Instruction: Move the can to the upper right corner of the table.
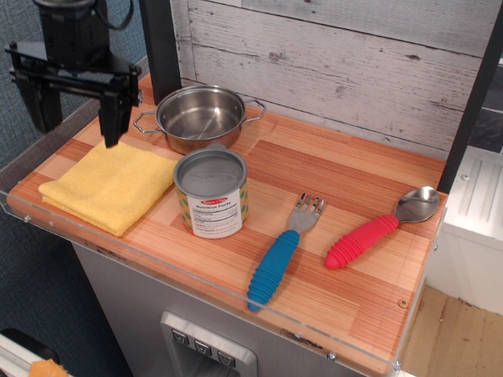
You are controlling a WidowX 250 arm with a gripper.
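Upper left of the frame: gripper hangs above the far left end of the table, black fingers pointing down and spread wide apart, nothing between them. One finger tip sits over the back edge of the yellow cloth; it does not touch the cloth.

Can stands upright, center-left of the frame, near the front acrylic rim. Grey lid up, white nutrition label facing the camera. Well apart from the gripper. Its left side is just beside the cloth's right edge, and the steel pot is right behind it; contact with either not clear from this angle.

Right of the can: blue-handled fork lying diagonally, tines toward the back wall, handle toward the front rim. Further right: red-handled spoon, also diagonal, bowl at the right edge of the table. Fork and spoon apart from each other and from the can.

Upper right area of the tabletop, behind the spoon, shows bare wood up to the whitewashed plank wall.
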